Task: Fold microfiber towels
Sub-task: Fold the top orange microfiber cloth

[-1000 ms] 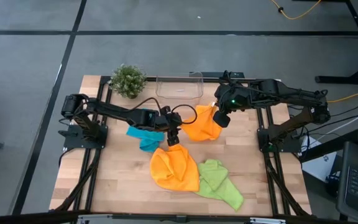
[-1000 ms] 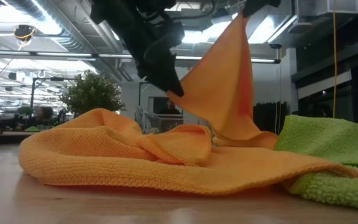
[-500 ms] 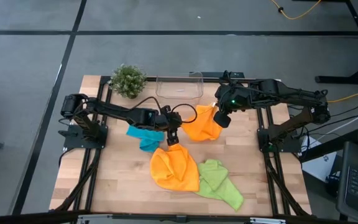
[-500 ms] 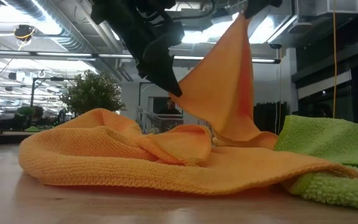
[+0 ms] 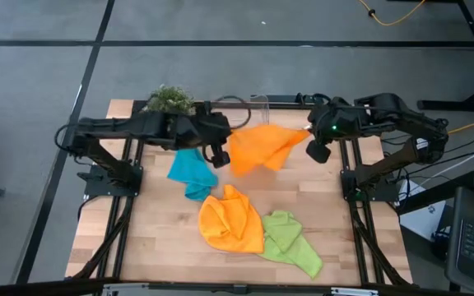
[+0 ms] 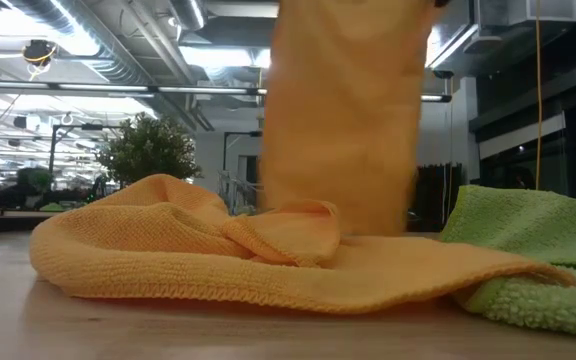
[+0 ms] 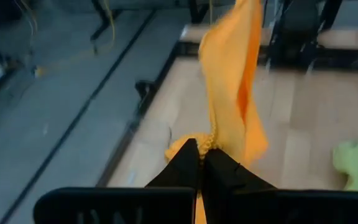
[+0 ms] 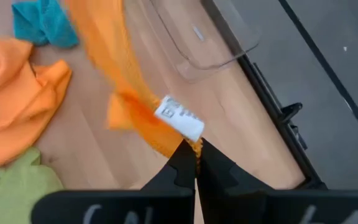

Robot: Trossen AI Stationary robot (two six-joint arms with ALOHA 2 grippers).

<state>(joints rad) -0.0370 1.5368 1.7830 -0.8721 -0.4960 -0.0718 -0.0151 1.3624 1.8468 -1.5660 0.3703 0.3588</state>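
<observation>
One orange microfiber towel [image 5: 257, 146] hangs spread between my two grippers over the far half of the table; it is a blurred orange sheet [image 6: 343, 110] in the low view. My left gripper [image 5: 218, 154] is shut on its left end and my right gripper [image 5: 317, 150] on its right end. A second orange towel [image 5: 230, 220] lies crumpled at the near middle, its right edge against a lime green towel [image 5: 291, 241]. A teal towel [image 5: 192, 174] lies bunched under my left arm. My left gripper pinches a bunched edge [image 7: 211, 142] of the orange towel between its two fingers, slanting down from the table's left. From there the cloth stretches away toward my other arm. My gripper hides how many layers it has. My right gripper pinches the towel's corner [image 8: 188, 142] beside the white label [image 8: 179, 119], between its two fingers. The fingers slant down from the table's right side. The cloth runs away from the corner toward my left gripper, off the wood there.
A small potted plant [image 5: 169, 99] stands at the far left and a clear plastic tub [image 5: 249, 107] at the far middle, just behind the hanging towel. Bare wood shows at the near left [image 5: 155, 238] and near the right edge [image 5: 327, 205].
My left gripper has taken hold of the far orange towel and risen steeply. My right gripper has moved up and a little toward the right edge. The towel, earlier hanging from my right gripper onto the table, is now lifted and spread between both.
</observation>
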